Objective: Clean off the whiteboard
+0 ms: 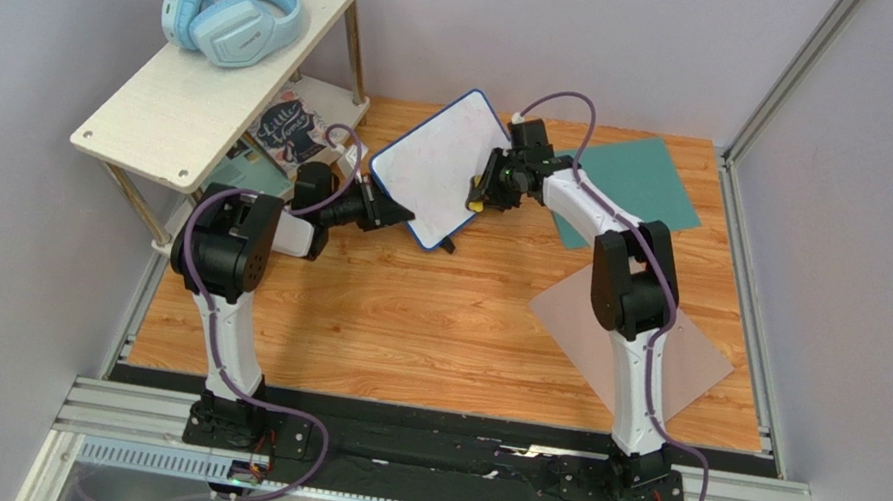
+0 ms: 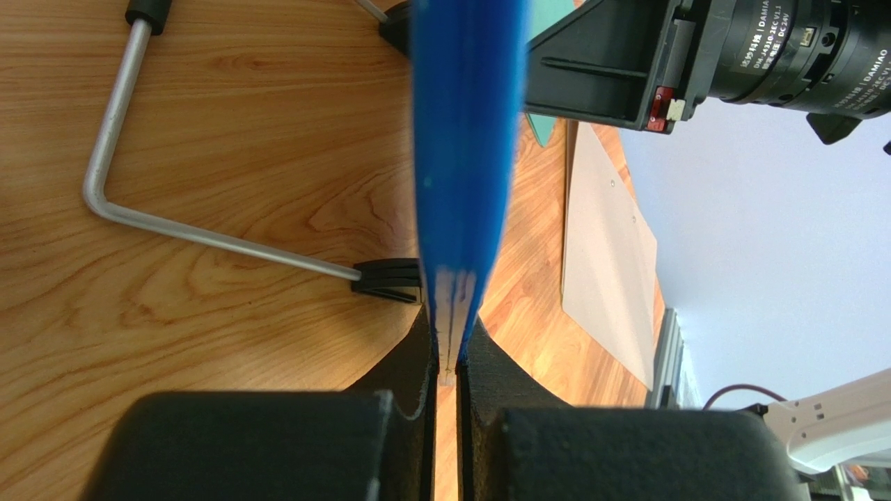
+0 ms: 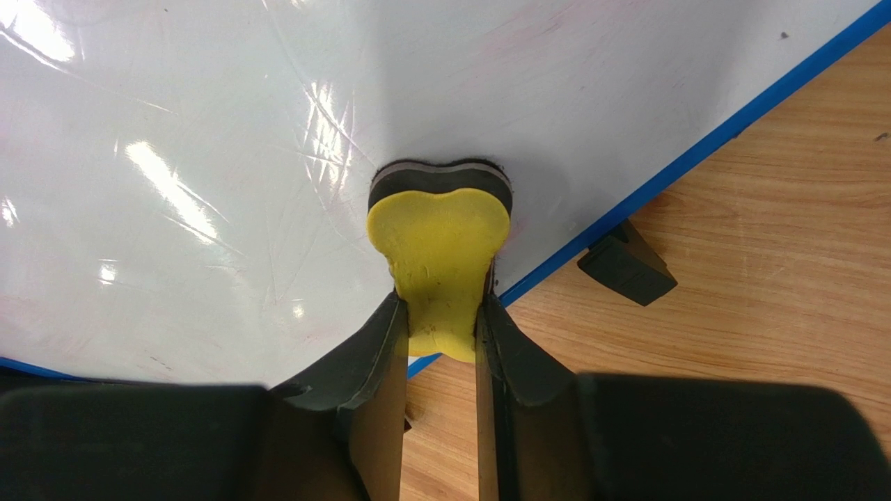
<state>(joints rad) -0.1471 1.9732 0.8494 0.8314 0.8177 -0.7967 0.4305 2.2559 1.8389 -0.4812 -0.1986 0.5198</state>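
Wiping step, near the bench's far edge. The left gripper pinches the whiteboard by its frame, and the right gripper clamps the eraser against it. Next comes a steady sweep across its face.

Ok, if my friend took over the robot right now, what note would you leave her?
Left pincer: shut on the blue edge of the whiteboard, steadying it as it stands tilted at the back of the table.
Right pincer: shut on a yellow eraser, pressed flat against the board's face near one edge.
Done: both grips are set, and most of the board looks white.
Left: faint pink smudges show on the board. Wipe those off.
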